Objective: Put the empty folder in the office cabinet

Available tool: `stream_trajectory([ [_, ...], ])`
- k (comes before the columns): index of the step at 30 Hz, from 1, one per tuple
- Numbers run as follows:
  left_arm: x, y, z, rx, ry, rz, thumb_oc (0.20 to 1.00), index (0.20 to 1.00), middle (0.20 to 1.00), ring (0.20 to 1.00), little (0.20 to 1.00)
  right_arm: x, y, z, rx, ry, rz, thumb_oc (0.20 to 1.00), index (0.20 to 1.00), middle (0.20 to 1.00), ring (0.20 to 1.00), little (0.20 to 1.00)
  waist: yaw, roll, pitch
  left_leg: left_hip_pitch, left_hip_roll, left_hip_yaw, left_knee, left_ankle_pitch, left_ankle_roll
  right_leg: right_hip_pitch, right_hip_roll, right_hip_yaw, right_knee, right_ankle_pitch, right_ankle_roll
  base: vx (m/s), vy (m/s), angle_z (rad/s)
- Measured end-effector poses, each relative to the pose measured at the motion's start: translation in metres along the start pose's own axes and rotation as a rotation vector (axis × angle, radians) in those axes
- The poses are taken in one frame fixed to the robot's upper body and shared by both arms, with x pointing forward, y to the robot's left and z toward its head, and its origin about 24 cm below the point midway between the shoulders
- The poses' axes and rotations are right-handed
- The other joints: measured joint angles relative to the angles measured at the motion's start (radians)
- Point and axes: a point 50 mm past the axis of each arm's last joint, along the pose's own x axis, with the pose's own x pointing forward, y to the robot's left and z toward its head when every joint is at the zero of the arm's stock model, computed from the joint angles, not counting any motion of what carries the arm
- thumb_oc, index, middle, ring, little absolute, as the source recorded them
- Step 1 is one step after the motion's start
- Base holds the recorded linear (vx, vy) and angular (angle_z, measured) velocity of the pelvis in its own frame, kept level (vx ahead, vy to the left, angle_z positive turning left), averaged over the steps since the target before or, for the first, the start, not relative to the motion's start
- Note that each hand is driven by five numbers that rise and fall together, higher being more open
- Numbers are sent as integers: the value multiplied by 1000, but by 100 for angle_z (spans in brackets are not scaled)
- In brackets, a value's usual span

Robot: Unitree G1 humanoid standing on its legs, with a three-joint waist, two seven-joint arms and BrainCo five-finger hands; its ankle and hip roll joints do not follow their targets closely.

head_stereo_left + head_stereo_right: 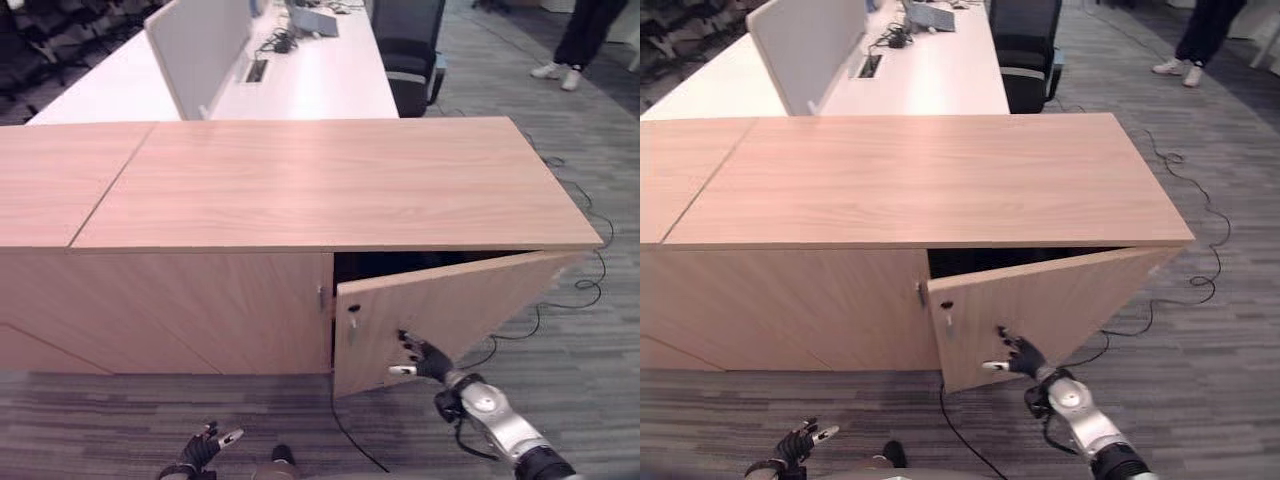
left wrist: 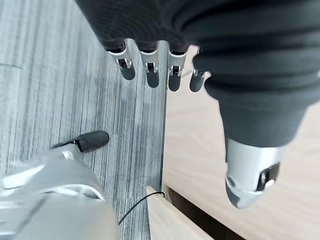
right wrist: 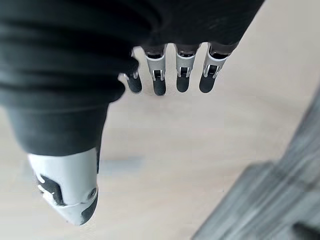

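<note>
Low at the near edge, the left hand [image 1: 200, 450] is hanging over the carpet [image 1: 120, 420], fingers relaxed and holding nothing.

Right hand [image 1: 425, 358] is resting straight fingers against the face of the cabinet door [image 1: 450, 310], which is standing partly ajar, a dark gap showing behind it under the cabinet [image 1: 330, 185] top. I cannot tell where the folder is. Open carpet is lying to the right, crossed by a loose cable [image 1: 585, 260]; a white desk [image 1: 320, 80], a black chair [image 1: 410, 50] and a person's legs [image 1: 575, 45] are standing beyond.
</note>
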Motion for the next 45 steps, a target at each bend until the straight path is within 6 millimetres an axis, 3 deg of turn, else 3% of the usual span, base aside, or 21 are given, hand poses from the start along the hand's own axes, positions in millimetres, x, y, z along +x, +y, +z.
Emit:
stream_trajectory([
  [4, 0, 3, 1, 22, -1, -1, 1000, 1000, 1000, 1000, 1000, 1, -3, 2, 23, -15, -38, 1000, 1000, 1000, 1000, 1000, -13, -13, 5, 2, -45, -14, -21, 13, 48, -67, -106, 37, 185, -5, 9, -26, 158, 20],
  [6, 0, 10, 6, 37, -10, 12, 1000, 1000, 1000, 1000, 1000, 2, -3, 3, 31, -17, -48, 1000, 1000, 1000, 1000, 1000, -16, -33, 20, 7, -54, -25, -18, 17, 64, -108, -143, 110, 274, -3, 11, -70, 53, 5],
  [7, 1, 14, 12, 46, -26, 20, 1000, 1000, 1000, 1000, 1000, 3, -2, 2, 35, -15, -48, 1000, 1000, 1000, 1000, 1000, -20, -35, 26, 8, -54, -31, -18, 12, 73, -134, -152, 150, 306, -13, 34, -123, 47, 6],
  [8, 3, 16, 20, 52, -44, 28, 1000, 1000, 1000, 1000, 1000, 3, -1, 3, 36, -18, -46, 1000, 1000, 1000, 1000, 1000, -19, -40, 28, 9, -53, -34, -17, 9, 79, -153, -139, 203, 309, -35, 67, -106, 6, 18],
  [9, 4, 18, 27, 59, -61, 35, 1000, 1000, 1000, 1000, 1000, 4, -2, 5, 39, -29, -53, 1000, 1000, 1000, 1000, 1000, -33, -41, 34, 5, -54, -35, -18, 13, 82, -193, -84, 349, 280, -42, 79, -8, -9, 24],
  [10, 5, 19, 29, 62, -69, 35, 1000, 1000, 1000, 1000, 1000, 5, -2, 6, 43, -32, -61, 1000, 1000, 1000, 1000, 1000, -40, -42, 33, 1, -63, -44, -19, 14, 79, -185, -56, 390, 219, -38, 71, 13, -42, 29],
  [12, 4, 18, 31, 64, -85, 32, 1000, 1000, 1000, 1000, 1000, 4, -8, 4, 53, -24, -93, 1000, 1000, 1000, 1000, 1000, -35, -46, 31, 6, -83, -56, -28, 5, 80, -125, -44, 360, 84, -30, 44, 22, -43, 21],
  [17, -1, 6, 11, 55, -47, -7, 1000, 1000, 1000, 1000, 1000, -1, -44, 2, 103, -10, -256, 1000, 1000, 1000, 1000, 1000, -31, 25, 22, 8, -73, -84, -27, 9, 51, -68, 2, 335, -14, 7, 20, 46, -72, 13],
  [21, -5, -2, 10, 84, -67, -65, 1000, 1000, 1000, 1000, 1000, -9, -74, -9, 110, 52, -382, 1000, 1000, 1000, 1000, 1000, -10, 13, 3, 21, -71, -109, -21, 12, 46, -12, 22, 298, -71, 17, 20, 25, -61, 21],
  [26, -4, -12, 21, 118, -107, -132, 1000, 1000, 1000, 1000, 1000, -21, -97, -38, 176, 203, -491, 1000, 1000, 1000, 1000, 1000, -7, 1, 1, 18, -72, -139, -18, 22, 39, 23, 40, 256, -122, 35, 16, -2, -81, 19],
  [33, -4, -11, 20, 115, -98, -134, 1000, 1000, 1000, 1000, 1000, -25, -118, -40, 231, 243, -581, 1000, 1000, 1000, 1000, 1000, -7, 15, 1, 14, -68, -148, -27, 20, 32, 31, 46, 254, -130, 35, 16, -3, -44, 1],
  [40, -4, -9, 16, 107, -77, -127, 1000, 1000, 1000, 1000, 1000, -25, -120, -40, 269, 243, -599, 1000, 1000, 1000, 1000, 1000, -8, 18, 2, 13, -68, -151, -28, 19, 30, 31, 47, 253, -130, 36, 15, 0, 0, 0],
  [45, -3, -13, 12, 87, -61, -121, 1000, 1000, 1000, 1000, 1000, -26, -72, -68, 363, 270, -521, 1000, 1000, 1000, 1000, 1000, -15, 19, -2, 14, -69, -157, -19, 25, 34, 33, 47, 243, -130, 37, 11, 9, 8, 5],
])
